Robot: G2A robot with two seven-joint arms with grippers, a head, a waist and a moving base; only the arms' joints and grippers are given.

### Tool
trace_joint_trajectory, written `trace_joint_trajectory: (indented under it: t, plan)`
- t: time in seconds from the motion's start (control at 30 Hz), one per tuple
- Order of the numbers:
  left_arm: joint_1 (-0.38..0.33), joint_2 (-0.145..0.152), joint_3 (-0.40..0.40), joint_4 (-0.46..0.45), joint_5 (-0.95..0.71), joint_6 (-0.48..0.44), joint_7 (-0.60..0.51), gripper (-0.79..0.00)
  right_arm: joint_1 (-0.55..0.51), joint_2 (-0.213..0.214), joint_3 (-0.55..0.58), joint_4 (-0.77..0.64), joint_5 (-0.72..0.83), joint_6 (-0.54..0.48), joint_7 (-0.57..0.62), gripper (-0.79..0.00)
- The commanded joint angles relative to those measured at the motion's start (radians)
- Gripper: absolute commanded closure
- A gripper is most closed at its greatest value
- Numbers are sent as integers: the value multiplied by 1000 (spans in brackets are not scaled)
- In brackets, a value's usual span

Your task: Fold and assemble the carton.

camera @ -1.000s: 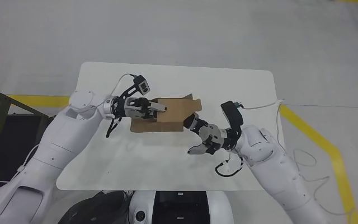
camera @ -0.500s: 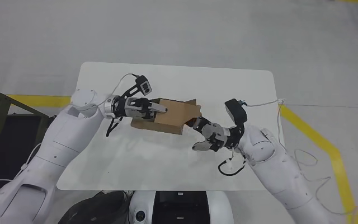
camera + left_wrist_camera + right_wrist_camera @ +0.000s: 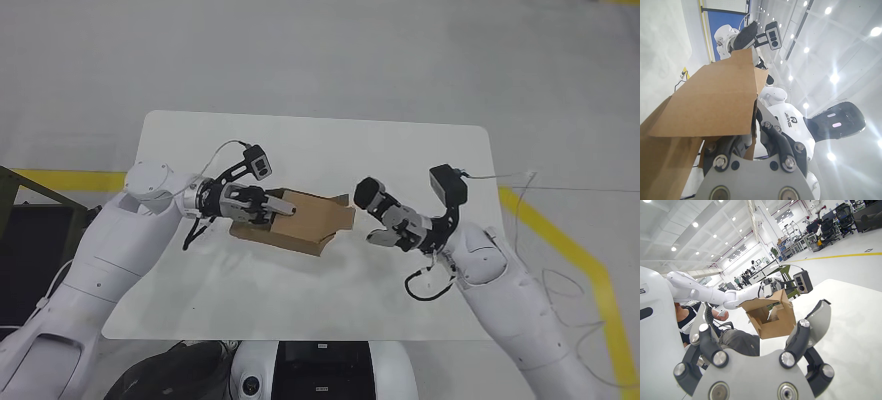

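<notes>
The brown carton (image 3: 305,222) is an open cardboard tube with loose flaps, held tilted over the middle of the white table (image 3: 180,290). My left gripper (image 3: 280,205) is shut on the carton's wall at its left end; in the left wrist view the fingers (image 3: 770,132) pinch the cardboard edge beside the carton panel (image 3: 711,102). My right gripper (image 3: 373,212) stands open just right of the carton, apart from it. In the right wrist view the carton's (image 3: 776,321) open end faces my right gripper (image 3: 762,313), whose jaws are spread wide with nothing between them.
The table's front edge (image 3: 260,335) and right corner (image 3: 470,140) lie bare. A white cable (image 3: 490,180) runs off the right side. A yellow floor line (image 3: 560,240) passes right of the table. A seated person (image 3: 734,336) is behind the table's near side.
My right gripper has drawn back to the right, off the carton's end. The left gripper has turned the carton, so it now lies slanted with its right end nearer the front.
</notes>
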Motion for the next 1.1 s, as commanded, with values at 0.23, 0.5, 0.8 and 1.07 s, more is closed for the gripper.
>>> trace_joint_trajectory:
  t: [0.23,0.5,0.8,1.07]
  plan:
    - [9,-4,-15,0,6,12,-6,0,38,-4,-57,12,76,0,70,-785]
    - [7,-11,-22,12,5,13,10,0,6,8,-46,-53,149,0,164,-785]
    - [8,-21,-29,13,-10,5,13,0,3,3,-82,-69,205,0,249,-785]
    - [2,-30,-19,14,6,5,12,0,30,-17,-111,-37,204,0,239,-785]
